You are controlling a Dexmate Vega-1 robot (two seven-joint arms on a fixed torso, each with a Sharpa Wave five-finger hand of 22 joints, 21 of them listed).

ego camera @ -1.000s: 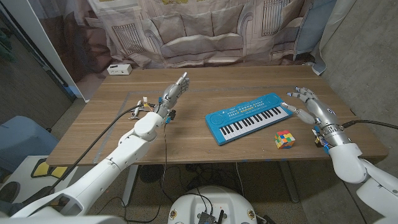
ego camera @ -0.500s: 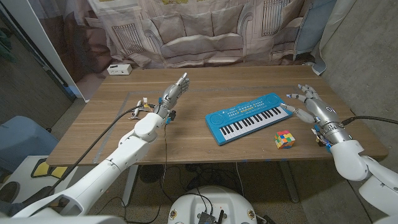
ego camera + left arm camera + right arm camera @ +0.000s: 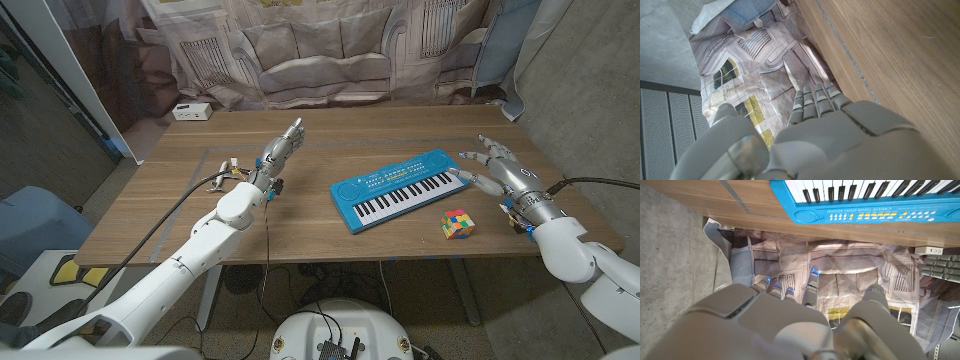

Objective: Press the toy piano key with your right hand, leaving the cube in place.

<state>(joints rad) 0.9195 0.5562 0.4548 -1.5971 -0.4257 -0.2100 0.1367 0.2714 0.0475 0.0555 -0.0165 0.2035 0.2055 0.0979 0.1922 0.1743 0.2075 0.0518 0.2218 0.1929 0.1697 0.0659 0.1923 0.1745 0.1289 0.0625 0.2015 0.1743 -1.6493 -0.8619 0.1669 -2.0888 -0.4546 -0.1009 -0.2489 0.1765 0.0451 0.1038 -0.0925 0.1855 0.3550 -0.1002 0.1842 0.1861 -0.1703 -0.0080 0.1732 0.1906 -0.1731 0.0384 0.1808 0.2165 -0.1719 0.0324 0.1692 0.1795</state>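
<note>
A blue toy piano with white and black keys lies slanted on the wooden table, right of the middle. A multicoloured cube stands just in front of its right end, a small gap apart. My right hand hovers at the piano's right end with its fingers spread and empty, fingertips beside the edge. In the right wrist view my right hand shows with the piano beyond it. My left hand stands over the table's left-middle, fingers straight and together, holding nothing; the left wrist view shows its back.
A small white box sits at the table's back left corner. A printed cloth backdrop hangs behind the table. Cables run along my left forearm. The table's right edge lies close to my right wrist.
My right hand has opened wider, still at the piano's right end. The left hand, piano and cube have not moved.
</note>
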